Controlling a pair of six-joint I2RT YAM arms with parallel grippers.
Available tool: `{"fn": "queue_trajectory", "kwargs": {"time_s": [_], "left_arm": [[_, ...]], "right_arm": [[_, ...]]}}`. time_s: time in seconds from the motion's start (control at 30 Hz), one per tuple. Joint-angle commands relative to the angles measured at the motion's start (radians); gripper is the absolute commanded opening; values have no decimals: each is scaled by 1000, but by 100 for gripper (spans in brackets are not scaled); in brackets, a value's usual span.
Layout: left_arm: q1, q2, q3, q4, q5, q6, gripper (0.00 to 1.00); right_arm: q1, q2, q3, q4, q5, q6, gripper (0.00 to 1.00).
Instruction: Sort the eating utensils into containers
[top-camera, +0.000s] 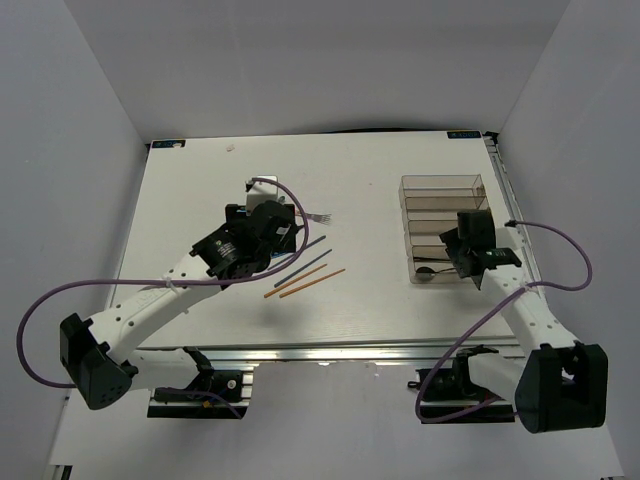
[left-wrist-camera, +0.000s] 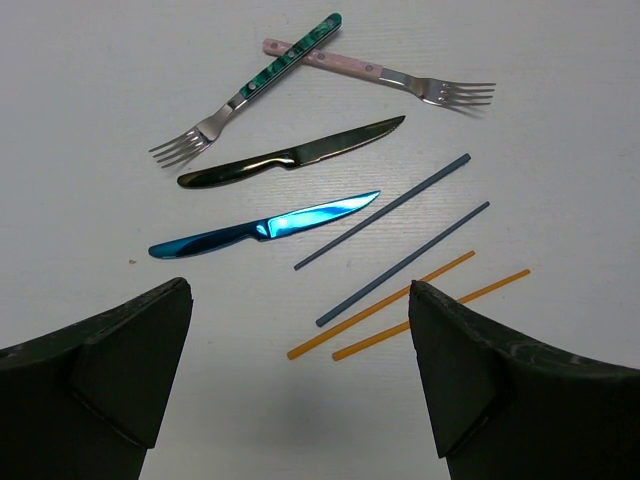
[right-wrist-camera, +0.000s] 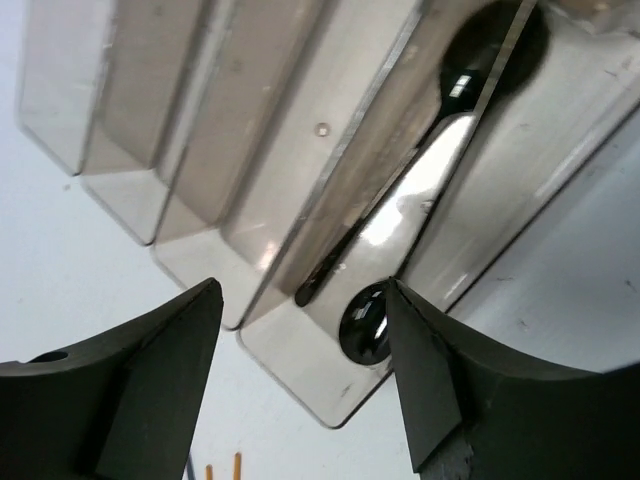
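Because sorting goes by type, table (top-camera: 380, 200) carries tray (top-camera: 442, 182) at R, spoons (right-wrist-camera: 420, 190) in its nearest slot; R hand (right-wrist-camera: 302, 310) hangs above, jaws apart, empty. L hand (left-wrist-camera: 298, 300), wide, empty, frames unsorted knives (left-wrist-camera: 265, 228), forks (left-wrist-camera: 270, 75), chopsticks (left-wrist-camera: 400, 265).

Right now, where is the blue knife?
In the left wrist view, the blue knife lies on the table ahead of the open left fingers, just below the black knife and left of the grey-blue chopsticks.

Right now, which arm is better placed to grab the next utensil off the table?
Left: the left gripper hovers open near the blue knife; the right gripper is away over the tray.
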Motion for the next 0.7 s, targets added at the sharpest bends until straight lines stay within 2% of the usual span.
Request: {"fn": "queue_trajectory", "kwargs": {"time_s": [0.0,0.1,0.13,0.23,0.27,0.4,0.47,0.57,0.67], "left_arm": [[10,-29,-20,14,-36,19,98],[15,-41,-31,40,28,64,98],[15,-47,-37,58,68,86,98],[15,-8,-23,66,261,160,98],[16,11,-23,66,262,170,98],[13,127,0,63,454,207,98],[2,205,3,74,484,229,98],[-8,331,27,71,516,253,93],[-8,397,41,104,539,256,85]], "right_arm": [[0,-46,51,76,-55,-112,72],[11,-76,91,86,-96,-246,75],[22,-79,114,95,-113,-287,79],[32,-65,168,107,-266,-521,89],[37,-57,183,97,-291,-559,89],[48,-51,234,14,-381,-710,88],[49,-63,249,-31,-428,-761,87],[58,-105,260,-77,-428,-794,87],[68,-154,246,-74,-504,-786,86]]}}
